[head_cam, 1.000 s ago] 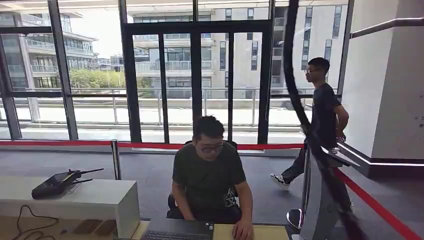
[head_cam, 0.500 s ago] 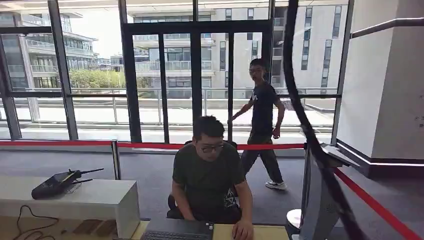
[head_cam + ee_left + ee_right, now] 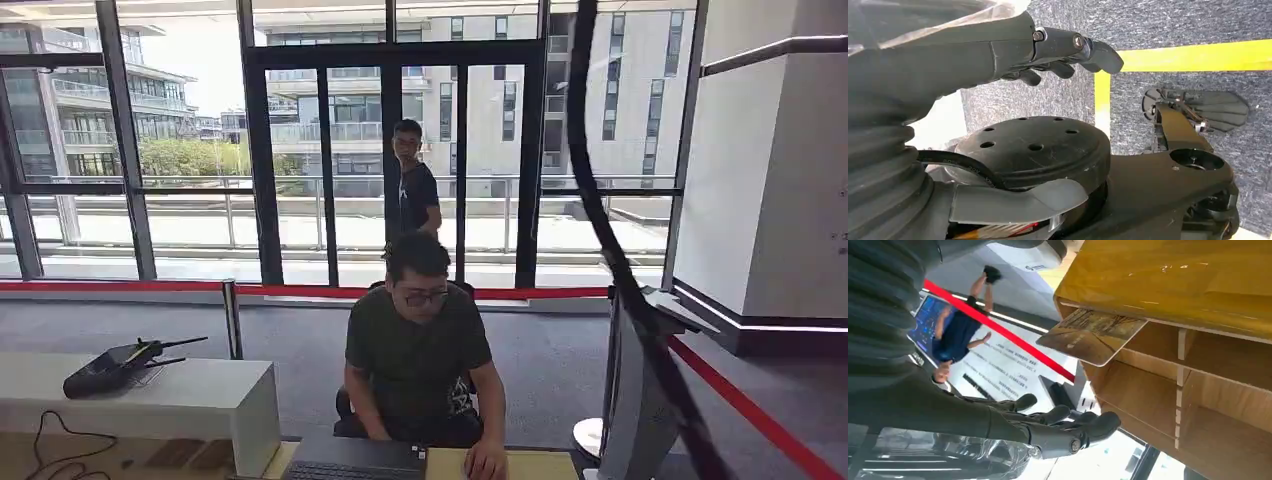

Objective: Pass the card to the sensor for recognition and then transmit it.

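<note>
Behind the seated person (image 3: 418,350), a walker (image 3: 412,180) had crossed leftward. Both hands, left hand (image 3: 1058,50) and right hand (image 3: 1058,425), hung empty, fingers loosely apart; the card (image 3: 1091,335) jutted from the bench (image 3: 1168,285) edge.

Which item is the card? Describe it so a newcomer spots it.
In the right wrist view, find the yellow-topped wooden desk. Under its edge, jutting past the corner, is the card: thin, flat, round-cornered, with a brownish printed picture, unlike the plain wooden shelf panels beside it.
</note>
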